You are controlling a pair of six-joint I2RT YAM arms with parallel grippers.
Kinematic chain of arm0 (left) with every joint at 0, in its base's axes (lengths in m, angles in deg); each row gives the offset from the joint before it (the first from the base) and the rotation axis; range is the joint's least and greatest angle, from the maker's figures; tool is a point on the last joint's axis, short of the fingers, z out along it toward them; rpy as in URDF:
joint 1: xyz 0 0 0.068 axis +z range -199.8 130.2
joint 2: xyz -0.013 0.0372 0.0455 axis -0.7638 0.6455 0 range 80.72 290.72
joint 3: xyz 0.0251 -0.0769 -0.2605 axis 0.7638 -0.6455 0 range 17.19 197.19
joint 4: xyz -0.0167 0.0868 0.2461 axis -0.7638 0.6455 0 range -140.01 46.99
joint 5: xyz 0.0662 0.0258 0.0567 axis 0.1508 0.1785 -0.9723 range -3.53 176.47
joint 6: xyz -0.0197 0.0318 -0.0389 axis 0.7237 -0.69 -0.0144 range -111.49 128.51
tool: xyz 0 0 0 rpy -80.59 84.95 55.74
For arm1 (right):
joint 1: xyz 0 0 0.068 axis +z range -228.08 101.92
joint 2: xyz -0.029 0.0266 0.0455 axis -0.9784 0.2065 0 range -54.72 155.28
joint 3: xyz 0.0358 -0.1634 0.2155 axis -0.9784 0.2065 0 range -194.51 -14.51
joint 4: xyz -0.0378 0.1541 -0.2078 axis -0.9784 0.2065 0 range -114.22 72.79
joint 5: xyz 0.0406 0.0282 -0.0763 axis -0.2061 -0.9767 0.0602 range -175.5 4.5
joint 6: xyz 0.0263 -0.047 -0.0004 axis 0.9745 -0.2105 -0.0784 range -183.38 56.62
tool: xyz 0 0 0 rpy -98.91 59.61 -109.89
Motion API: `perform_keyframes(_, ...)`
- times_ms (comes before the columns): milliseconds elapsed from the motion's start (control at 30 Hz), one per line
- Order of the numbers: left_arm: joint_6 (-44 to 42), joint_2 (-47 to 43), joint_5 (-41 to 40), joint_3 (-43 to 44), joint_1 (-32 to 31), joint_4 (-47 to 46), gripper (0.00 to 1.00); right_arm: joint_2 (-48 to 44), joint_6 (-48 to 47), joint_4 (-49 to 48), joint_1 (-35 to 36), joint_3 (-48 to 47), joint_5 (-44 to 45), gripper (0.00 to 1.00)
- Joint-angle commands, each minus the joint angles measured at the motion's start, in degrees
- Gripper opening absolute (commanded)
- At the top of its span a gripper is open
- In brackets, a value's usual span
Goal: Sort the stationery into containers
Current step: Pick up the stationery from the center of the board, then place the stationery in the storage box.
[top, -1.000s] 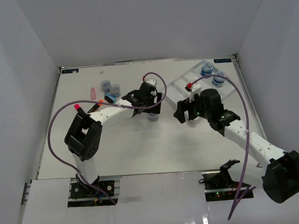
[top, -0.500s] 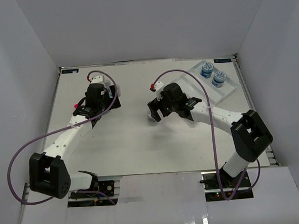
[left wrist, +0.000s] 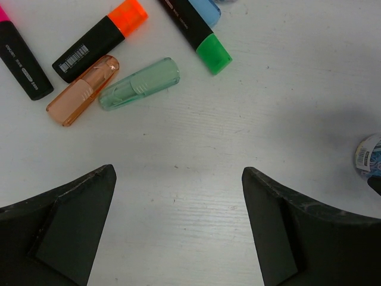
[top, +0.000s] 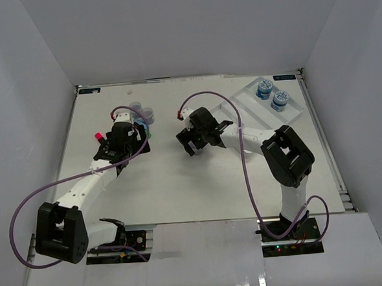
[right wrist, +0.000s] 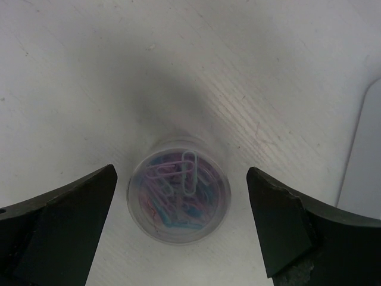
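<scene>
At the table's [top: 180, 182] far right corner, the white compartment tray [top: 254, 110] is holding two lidded jars [top: 264, 88] side by side. Over mid-table, the right gripper [right wrist: 180, 179] is hanging with jaws spread, straddling without touching an upright clear jar of coloured paper clips [right wrist: 178, 205]. The left gripper [left wrist: 178, 176] is hovering released above bare tabletop, nothing between its fingers. Just beyond it, an orange-tipped marker [left wrist: 98, 42], a green-tipped marker [left wrist: 199, 36] and a pink-tipped marker [left wrist: 21, 56] are lying loose, with two translucent caps [left wrist: 140, 83], orange and green, lying side by side.
</scene>
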Motion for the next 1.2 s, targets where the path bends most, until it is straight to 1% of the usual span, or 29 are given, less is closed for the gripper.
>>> perform_keyframes(0, -0.42, 0.09, -0.04, 1.85, 0.07, -1.15, 0.98, 1.24, 0.26, 1.43, 0.66, -2.49, 2.61, 0.95)
perform_keyframes(67, -0.33, -0.26, -0.04, 1.76, 0.07, -1.24, 0.98, 1.60, 0.26, 1.43, 0.66, -2.31, 2.52, 0.91)
perform_keyframes(167, -0.42, -0.17, 0.31, 1.93, 0.16, -1.24, 0.98, 1.07, 0.08, 1.78, 0.66, -2.40, 3.13, 0.67)
perform_keyframes(200, -0.42, -0.08, 0.57, 1.94, 0.07, -1.15, 0.98, 0.55, 0.00, 1.70, 0.57, -2.31, 3.31, 0.57)
perform_keyframes(267, -0.51, 0.00, 0.57, 1.94, 0.16, -1.07, 0.98, -1.03, -0.79, 1.87, 0.40, -2.57, 4.27, 0.45)
perform_keyframes(300, -0.51, 0.00, 0.48, 1.94, 0.16, -1.15, 0.98, -2.34, -0.97, 2.13, 0.22, -2.75, 4.37, 0.37)
perform_keyframes(333, -0.51, 0.09, 0.57, 2.02, 0.16, -1.15, 0.98, -2.97, -1.23, 2.22, -0.13, -3.45, 4.46, 0.35)
perform_keyframes(433, -0.60, 0.44, 0.83, 2.29, 0.16, -0.98, 0.98, -5.78, -1.24, 2.58, -2.59, -5.20, 4.81, 0.33)
perform_keyframes(533, -0.60, 0.79, 1.27, 2.46, 0.16, -0.80, 0.98, -6.49, -0.97, 4.76, -7.33, -8.01, 6.04, 0.33)
perform_keyframes(567, -0.60, 0.80, 1.36, 2.46, 0.16, -0.80, 0.98, -6.40, -0.28, 5.30, -10.30, -10.20, 7.26, 0.33)
perform_keyframes(633, -0.60, 0.71, 1.54, 2.55, 0.16, -0.63, 0.98, -5.35, 0.78, 5.74, -13.65, -12.06, 8.32, 0.33)
perform_keyframes(667, -0.60, 0.79, 1.71, 2.55, 0.16, -0.71, 0.98, -4.82, 1.66, 5.91, -17.06, -13.81, 8.59, 0.33)
perform_keyframes(733, -0.60, 0.71, 1.89, 2.64, 0.16, -0.54, 0.98, -2.63, 4.55, 6.00, -20.24, -15.84, 9.20, 0.33)
perform_keyframes(767, -0.51, 0.79, 2.15, 2.64, 0.07, -0.63, 0.98, -1.49, 5.35, 6.53, -22.78, -18.46, 9.55, 0.33)
perform_keyframes(867, -0.51, 0.88, 2.42, 2.73, 0.16, -0.45, 0.98, 4.39, 7.90, 8.19, -26.40, -24.17, 11.56, 0.34)
perform_keyframes(1000, -0.51, 0.88, 2.33, 2.64, 0.07, -0.27, 0.98, 9.41, 11.32, 8.64, -29.40, -29.36, 13.68, 0.35)
perform_keyframes(1167, -0.60, 1.15, 2.59, 2.64, 0.07, -0.19, 0.98, 14.07, 15.02, 8.64, -32.65, -32.28, 14.48, 0.36)
